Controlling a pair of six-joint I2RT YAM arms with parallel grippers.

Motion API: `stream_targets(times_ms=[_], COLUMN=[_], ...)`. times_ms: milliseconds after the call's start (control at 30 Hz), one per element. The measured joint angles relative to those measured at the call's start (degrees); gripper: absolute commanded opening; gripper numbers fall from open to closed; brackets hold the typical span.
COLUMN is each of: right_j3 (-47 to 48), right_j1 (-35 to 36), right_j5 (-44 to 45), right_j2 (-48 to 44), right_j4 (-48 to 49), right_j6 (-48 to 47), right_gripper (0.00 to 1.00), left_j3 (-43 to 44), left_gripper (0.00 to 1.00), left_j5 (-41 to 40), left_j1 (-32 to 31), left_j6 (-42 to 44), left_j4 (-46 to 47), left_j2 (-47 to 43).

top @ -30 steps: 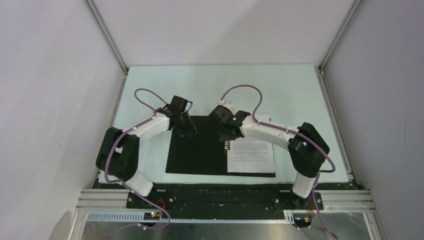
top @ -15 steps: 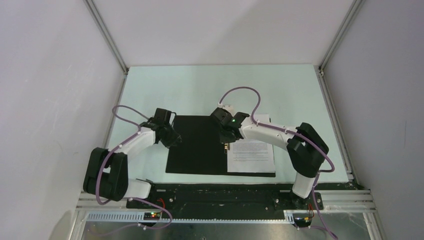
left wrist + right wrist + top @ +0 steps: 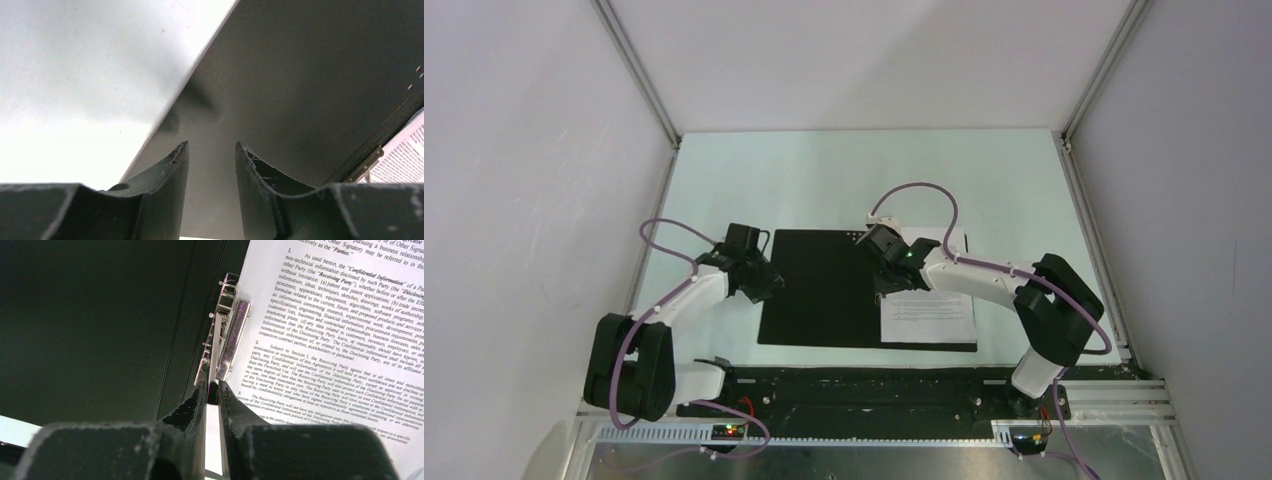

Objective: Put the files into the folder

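— What has shifted in the last second?

— The left hand has pulled back from the far left corner of the folder and now sits low at its left edge. The right arm has swung a little to the right, while the right hand has stayed at the spine.

— Where does the folder lie?

— It lies open and flat on the pale green surface, black inside up, between the two arms. The left hand's fingers stand a little apart with nothing between them. They point across the bare black left half, and the folder's edge runs slantwise just ahead.

— And the papers?

— The sheets lie print up on the folder's right half, their left edge just beside the metal clip at the spine. How many lie there cannot be told.

— What does the right hand hold?

— Its fingers are pinched tight on the clip's thin metal lever, right at the papers' edge.

— Anything in the way?

— From above, the right forearm crosses the far part of the sheets and hides it. A purple cable loops over the surface beyond that wrist.
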Motion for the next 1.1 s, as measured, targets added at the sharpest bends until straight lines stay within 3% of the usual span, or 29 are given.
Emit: stream_targets(times_ms=[200, 333, 700, 1100], right_j3=[-4.26, -6.32, -13.29, -19.19], right_j1=[-0.09, 0.33, 1.88, 1.9], right_j5=[-0.98, -1.22, -0.96, -0.28], right_j2=[-2.49, -3.5, -7.02, -11.52], right_j4=[4.96, 7.26, 13.2, 15.82], right_j6=[-3.3, -4.66, -5.31, -2.51], right_gripper=[0.0, 0.0, 0.0, 0.0], left_j3=[0.02, 2.32, 23.63, 36.2], left_gripper=[0.47, 0.48, 0.47, 0.45], left_j5=[2.21, 3.5, 9.42, 16.76], left_j1=[-1.84, -6.67, -17.97, -24.55], left_j6=[0.68, 0.44, 0.44, 2.27], left_j4=[0.04, -0.31, 1.31, 1.92], left_j2=[0.02, 1.99, 22.47, 36.68])
